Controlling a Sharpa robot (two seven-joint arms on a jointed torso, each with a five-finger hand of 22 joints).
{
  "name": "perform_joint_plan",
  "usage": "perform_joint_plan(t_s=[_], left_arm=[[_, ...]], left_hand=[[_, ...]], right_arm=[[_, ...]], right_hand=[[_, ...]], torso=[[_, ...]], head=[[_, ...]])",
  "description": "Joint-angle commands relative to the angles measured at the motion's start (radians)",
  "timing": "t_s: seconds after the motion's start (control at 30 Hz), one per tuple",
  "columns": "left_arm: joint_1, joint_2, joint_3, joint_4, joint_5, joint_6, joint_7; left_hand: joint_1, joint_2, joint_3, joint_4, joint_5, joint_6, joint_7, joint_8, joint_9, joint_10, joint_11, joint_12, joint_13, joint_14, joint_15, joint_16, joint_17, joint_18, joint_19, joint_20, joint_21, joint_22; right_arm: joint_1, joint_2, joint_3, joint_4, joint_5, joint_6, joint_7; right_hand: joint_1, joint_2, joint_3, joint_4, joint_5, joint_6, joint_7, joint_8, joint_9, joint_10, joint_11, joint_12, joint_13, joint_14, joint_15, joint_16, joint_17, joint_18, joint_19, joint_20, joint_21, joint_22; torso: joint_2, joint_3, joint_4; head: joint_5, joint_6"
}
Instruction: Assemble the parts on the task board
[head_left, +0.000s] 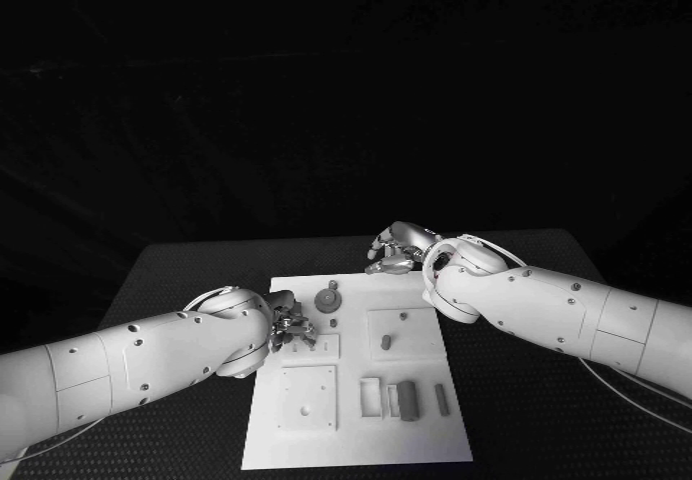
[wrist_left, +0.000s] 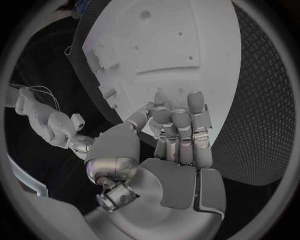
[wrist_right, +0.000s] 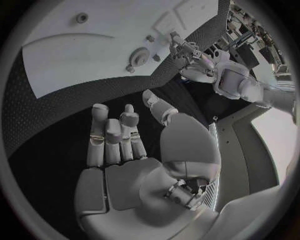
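The task board (head_left: 361, 400) lies in the middle of the black table (head_left: 188, 265). The left hand (head_left: 293, 325) is at the board's left edge, fingers curled down over a small oblong plate; whether it pinches a part I cannot tell, since the left wrist view shows the fingers (wrist_left: 178, 125) bunched with nothing plainly between them. The right hand (head_left: 392, 250) hovers at the board's far edge, fingers (wrist_right: 112, 135) apart and holding nothing. A round gear-like part (head_left: 330, 299) sits just right of the left hand, and 2 bar parts (head_left: 408, 398) lie near the board's near right corner. For the left hand's step, I judge slow, square lowering best, keeping the fingertips off neighbouring pegs. No writing or label can be read.
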Motion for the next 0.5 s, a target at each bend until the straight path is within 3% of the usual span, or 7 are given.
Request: perform_joint_plan(t_s=[0.03, 0.5], left_arm=[[0.000, 0.004, 0.001, -0.001, -0.007, 0.019, 0.005], [-0.002, 0.013, 0.001, -0.014, -0.020, 0.027, 0.004]], left_hand=[[0.001, 0.009, 0.007, 0.001, 0.003, 0.209, -0.060, 0.003, 0.002, 0.000, -0.009, 0.001, 0.001, 0.007, 0.001, 0.006, -0.001, 0.003, 0.008, 0.002, -0.006, 0.002], [-0.001, 0.010, 0.009, 0.000, 0.003, 0.208, -0.060, 0.003, 0.002, 0.000, -0.009, 0.000, 0.001, 0.007, 0.001, 0.006, -0.001, 0.003, 0.008, 0.002, -0.006, 0.002]], right_arm=[[0.000, 0.000, 0.001, -0.001, 0.001, 0.011, 0.008], [0.000, 0.000, 0.001, -0.002, 0.003, 0.014, 0.009]], right_hand=[[-0.002, 0.009, -0.005, -0.003, 0.006, -0.006, 0.012, -0.001, 0.000, -0.004, 0.000, 0.001, -0.002, 0.003, 0.000, -0.004, 0.001, 0.014, -0.008, 0.000, -0.004, 0.001], [-0.003, 0.009, -0.006, -0.004, 0.006, -0.006, 0.012, -0.001, 0.000, -0.004, 0.000, 0.001, -0.002, 0.003, 0.000, -0.004, 0.001, 0.014, -0.008, 0.000, -0.005, 0.001]], torso=[[0.000, 0.0001, 0.0003], [0.000, 0.0007, 0.0000]], head=[[0.000, -0.002], [-0.001, -0.001]])
